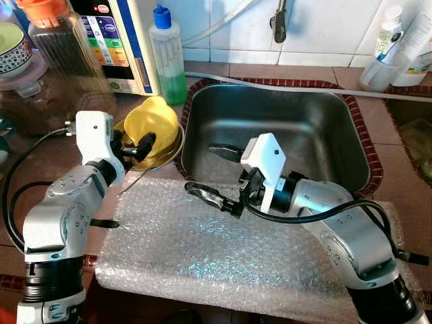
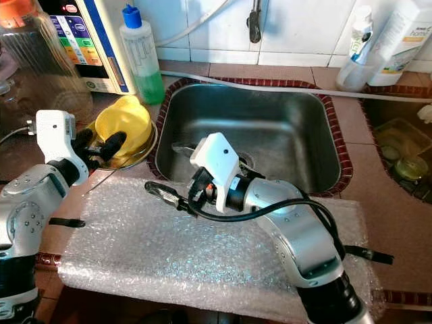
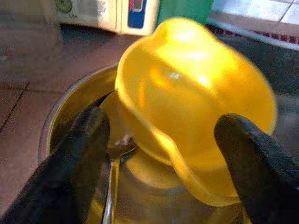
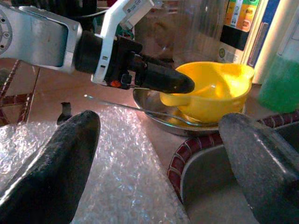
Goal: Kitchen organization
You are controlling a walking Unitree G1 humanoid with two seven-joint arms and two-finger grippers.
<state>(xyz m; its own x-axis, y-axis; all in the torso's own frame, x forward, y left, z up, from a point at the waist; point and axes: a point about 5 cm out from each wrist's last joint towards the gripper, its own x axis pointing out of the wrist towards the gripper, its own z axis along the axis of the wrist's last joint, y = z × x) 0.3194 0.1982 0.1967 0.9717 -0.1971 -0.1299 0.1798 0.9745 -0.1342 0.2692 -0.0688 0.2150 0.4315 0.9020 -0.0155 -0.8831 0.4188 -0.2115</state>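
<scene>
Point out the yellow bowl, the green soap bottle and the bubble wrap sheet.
yellow bowl (image 1: 156, 119): left eye view, on its upper outer wall.
green soap bottle (image 1: 170, 67): left eye view, on the middle of its body.
bubble wrap sheet (image 1: 202, 250): left eye view, on its bare middle.

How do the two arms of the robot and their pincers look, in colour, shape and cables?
Both arms are silver-grey with rounded joint housings. Each wrist carries a white angular block. The left pincer and right pincer each have two long black fingers. Black cables loop along both arms, and black bands circle the forearms.
</scene>
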